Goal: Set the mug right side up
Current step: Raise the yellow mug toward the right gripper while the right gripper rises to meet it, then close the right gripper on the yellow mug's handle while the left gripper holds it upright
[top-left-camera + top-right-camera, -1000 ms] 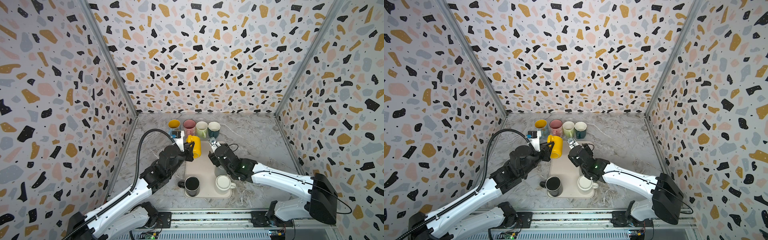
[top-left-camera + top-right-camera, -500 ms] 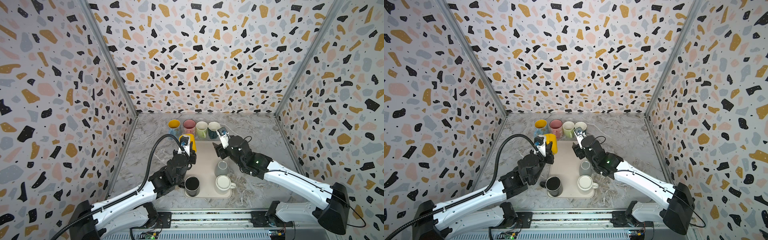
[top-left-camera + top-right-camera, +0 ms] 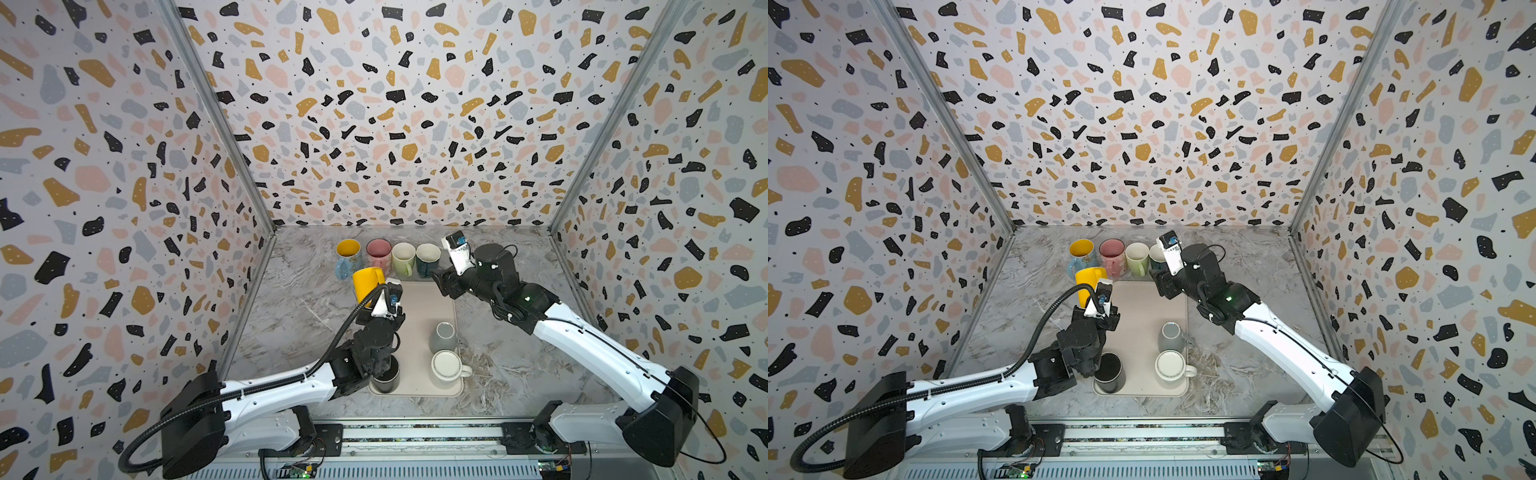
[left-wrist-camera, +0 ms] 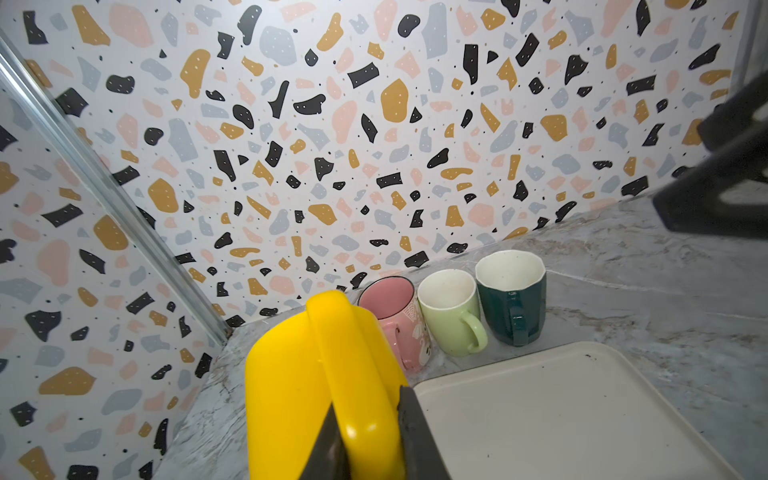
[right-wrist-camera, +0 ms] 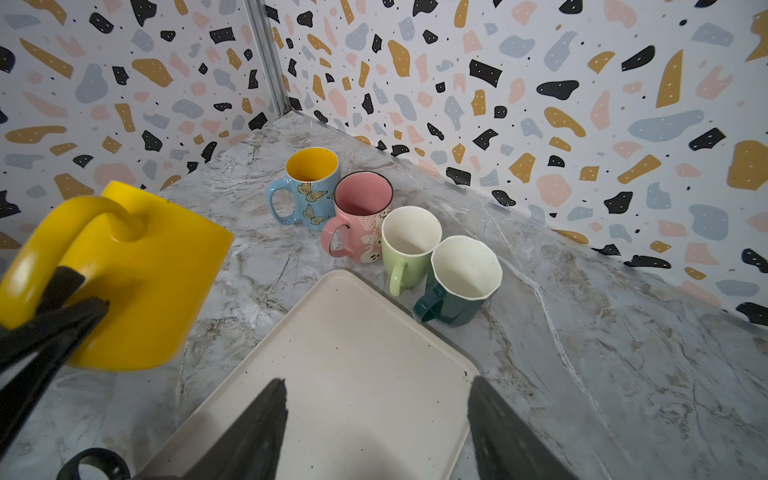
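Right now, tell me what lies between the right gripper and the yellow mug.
Only a bare corner of the beige tray and some marble tabletop, seen in the right wrist view. The left gripper holds the yellow mug by its handle.

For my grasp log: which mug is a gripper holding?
The plain yellow mug: the left gripper is shut on its handle. The blue mug, yellow only inside, stands untouched like the rest.

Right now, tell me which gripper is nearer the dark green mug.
Right. The right gripper hangs open over the tray, close to the dark green mug; the left gripper is farther off, shut on the yellow mug by its handle.
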`<state>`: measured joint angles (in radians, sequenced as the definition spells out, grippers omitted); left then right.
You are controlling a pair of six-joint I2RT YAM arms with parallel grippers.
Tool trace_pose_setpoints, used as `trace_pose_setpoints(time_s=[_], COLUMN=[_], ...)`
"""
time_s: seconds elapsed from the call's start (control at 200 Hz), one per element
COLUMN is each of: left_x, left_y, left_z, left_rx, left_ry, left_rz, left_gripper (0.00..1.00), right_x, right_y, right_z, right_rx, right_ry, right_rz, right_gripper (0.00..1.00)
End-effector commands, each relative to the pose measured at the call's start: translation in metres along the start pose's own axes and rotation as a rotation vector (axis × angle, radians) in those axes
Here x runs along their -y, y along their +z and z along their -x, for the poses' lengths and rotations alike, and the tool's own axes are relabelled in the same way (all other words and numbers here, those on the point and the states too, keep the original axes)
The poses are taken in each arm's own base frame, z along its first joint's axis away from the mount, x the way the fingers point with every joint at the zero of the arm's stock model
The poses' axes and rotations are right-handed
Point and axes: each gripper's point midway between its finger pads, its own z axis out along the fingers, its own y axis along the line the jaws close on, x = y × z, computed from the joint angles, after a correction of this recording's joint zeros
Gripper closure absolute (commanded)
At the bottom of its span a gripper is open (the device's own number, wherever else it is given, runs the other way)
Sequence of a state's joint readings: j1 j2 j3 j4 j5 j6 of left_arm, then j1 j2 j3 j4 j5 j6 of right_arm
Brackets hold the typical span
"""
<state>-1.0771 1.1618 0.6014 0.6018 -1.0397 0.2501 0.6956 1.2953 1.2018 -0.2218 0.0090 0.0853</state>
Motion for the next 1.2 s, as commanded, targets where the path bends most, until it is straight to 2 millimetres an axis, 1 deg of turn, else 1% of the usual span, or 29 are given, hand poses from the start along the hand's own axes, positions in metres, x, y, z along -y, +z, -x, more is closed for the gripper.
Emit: trace_pose_setpoints(time_s=[0.0,0.13,0.25,0.32,0.466,0.636,0.741,0.786,0.906,1.031,1.196], left_x=[-0.020,-0.011,-0.010,-0.011,-0.005,0.007,0.013,0.019,0.028,0.031,0.039], left_y=[-0.006,-0.007,-0.010,-0.011,-0.012,-0.014,-0.016,-0.015,-0.013,-0.014,-0.013], left_z=[0.018,0.012,0.013,0.013,0.015,0.014,0.012,0.012,0.012,0.016,0.020], left_rx=[0.054,0.044,0.057,0.069,0.084,0.110,0.131,0.129,0.133,0.155,0.176], left_ry=[-0.039,0.030,0.032,0.024,0.076,0.153,0.189,0.225,0.235,0.227,0.279], left_rz=[0.133,0.158,0.182,0.194,0.210,0.229,0.247,0.245,0.236,0.224,0.211], left_gripper=[1.00,1.00,1.00,1.00,1.00,1.00,1.00,1.00,1.00,1.00,1.00], right_x=[-0.007,-0.005,-0.006,-0.009,-0.011,-0.008,-0.012,-0.014,-0.019,-0.027,-0.035], right_y=[-0.005,0.002,0.009,0.013,0.017,0.021,0.022,0.022,0.024,0.024,0.028], right_z=[0.012,0.019,0.023,0.025,0.029,0.033,0.036,0.036,0.033,0.023,0.012], right_rx=[-0.004,-0.002,-0.025,-0.036,-0.047,-0.070,-0.082,-0.085,-0.104,-0.142,-0.190], right_ry=[0.006,0.004,0.007,0.003,0.017,0.010,-0.016,-0.025,-0.038,-0.050,-0.043], right_rz=[0.083,0.126,0.183,0.236,0.341,0.415,0.452,0.468,0.508,0.573,0.642], right_gripper=[0.30,0.30,0.30,0.29,0.28,0.27,0.26,0.26,0.26,0.25,0.24])
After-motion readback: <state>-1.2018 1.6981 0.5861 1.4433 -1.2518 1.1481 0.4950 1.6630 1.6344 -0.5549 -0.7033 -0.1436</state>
